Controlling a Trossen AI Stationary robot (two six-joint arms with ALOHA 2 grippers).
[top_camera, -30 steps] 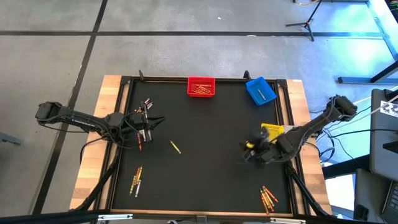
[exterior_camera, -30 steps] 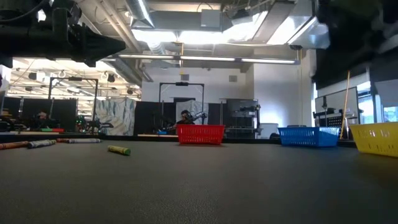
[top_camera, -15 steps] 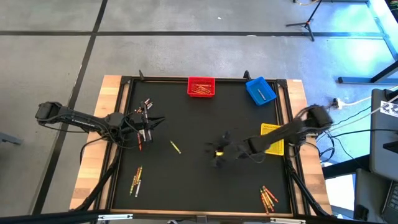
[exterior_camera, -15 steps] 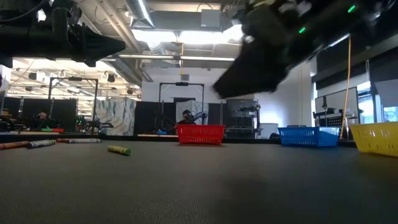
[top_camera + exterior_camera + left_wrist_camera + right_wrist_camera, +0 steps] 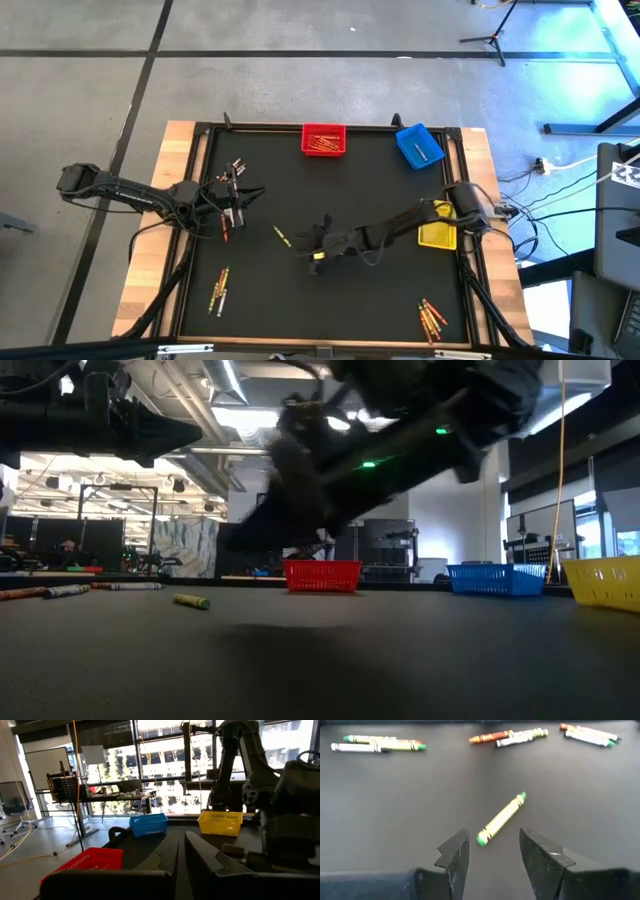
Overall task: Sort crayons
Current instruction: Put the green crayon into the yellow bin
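A yellow crayon with green ends lies flat on the black mat, left of its middle; it also shows in the low view. My right gripper is open and empty. It hovers just right of this crayon, with the fingers pointing at it and the crayon just ahead of the gap. My left gripper waits shut and empty over the mat's left part, beside a cluster of crayons. More crayons lie at the near left and near right.
A red bin with crayons and a blue bin stand at the far edge. A yellow bin stands at the right edge, under my right arm. Open mat lies at the middle and near side.
My right gripper has swept from beside the yellow bin toward the table's left edge, across the middle of the mat, to just short of the lone yellow crayon. The crayon has stayed where it was.
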